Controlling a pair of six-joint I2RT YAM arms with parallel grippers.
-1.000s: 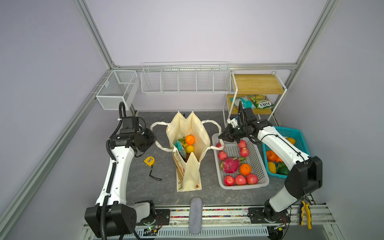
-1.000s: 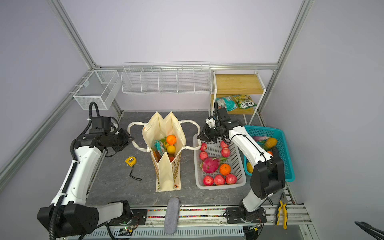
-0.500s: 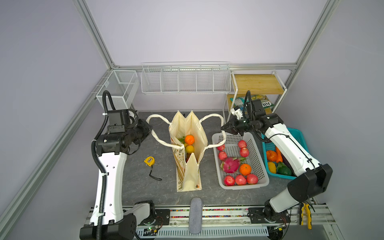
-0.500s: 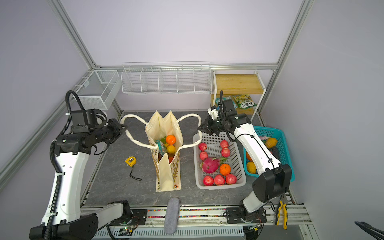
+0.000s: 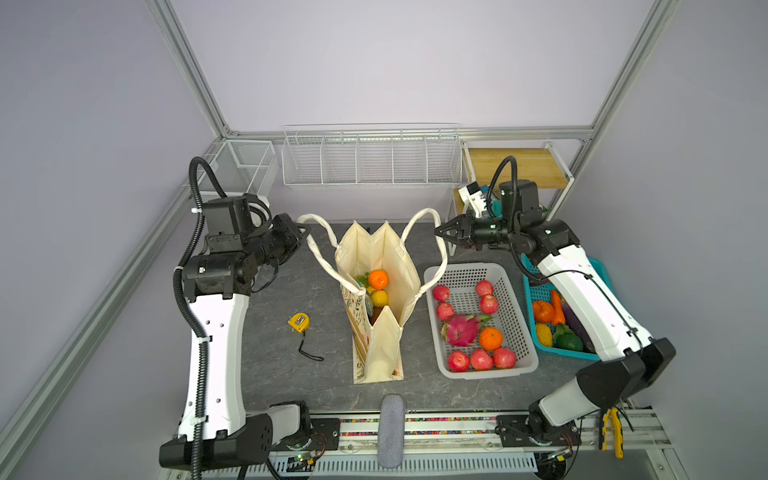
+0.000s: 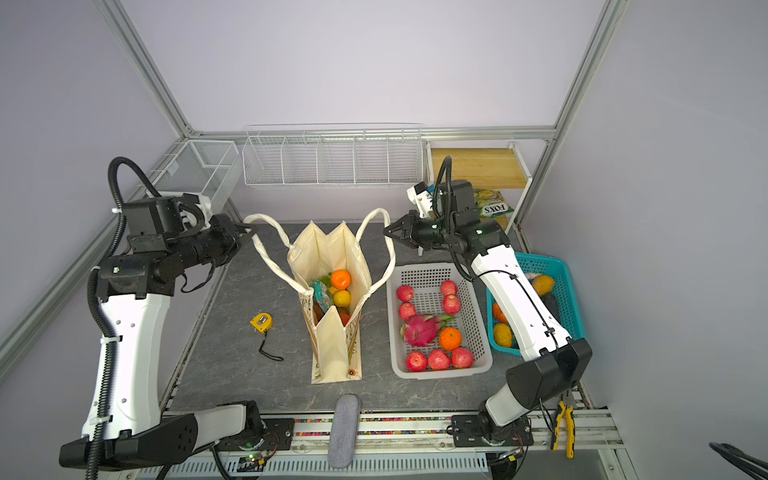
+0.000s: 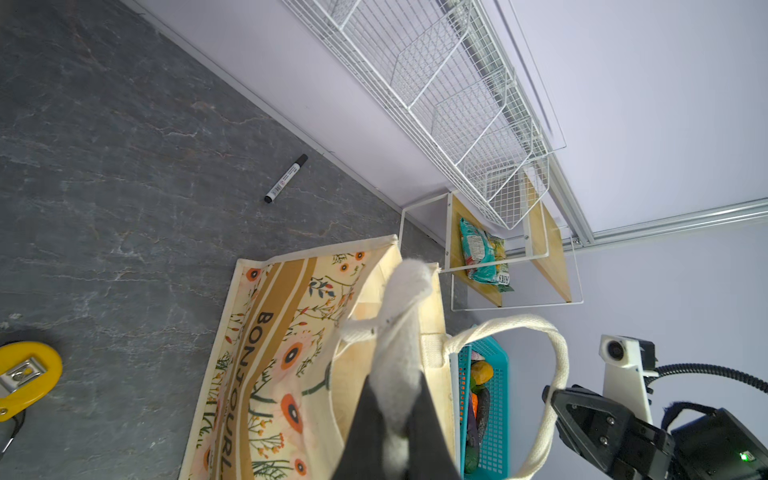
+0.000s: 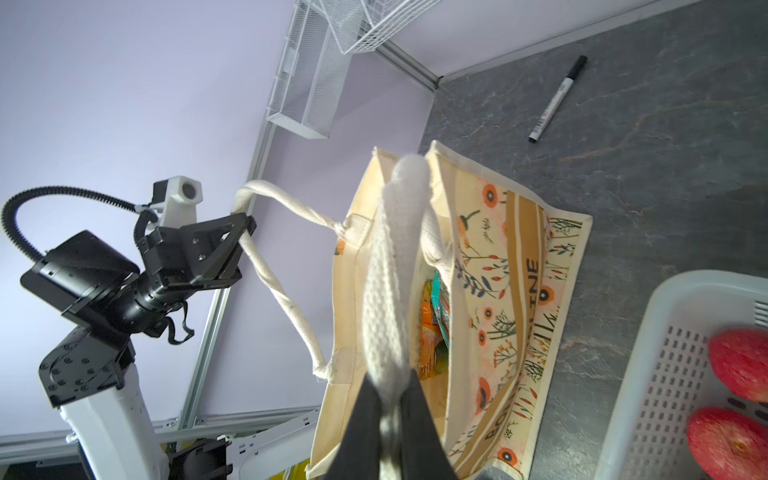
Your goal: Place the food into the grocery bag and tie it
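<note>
The cream grocery bag (image 5: 380, 345) (image 6: 334, 349) stands open mid-table. Inside it lie an orange (image 5: 378, 279), a yellow fruit (image 5: 379, 297) and a teal packet (image 6: 321, 293). My left gripper (image 5: 305, 232) (image 7: 395, 386) is shut on the bag's left rope handle (image 5: 320, 249) (image 7: 401, 299) and holds it raised to the left. My right gripper (image 5: 438, 232) (image 8: 388, 382) is shut on the right rope handle (image 5: 438, 266) (image 8: 386, 270), raised to the right. More food fills the white basket (image 5: 465, 272) and the teal basket (image 5: 540, 347).
A yellow tape measure (image 5: 298, 323) lies left of the bag. A black marker (image 7: 286, 178) lies behind it. Snack packets (image 6: 492, 205) sit on the wooden shelf (image 5: 515, 166) at the back right. Wire baskets (image 5: 370, 160) hang on the back wall.
Both arms have risen, each with a rope handle in its grip. The two loops now stand up and outward from the bag's mouth.
</note>
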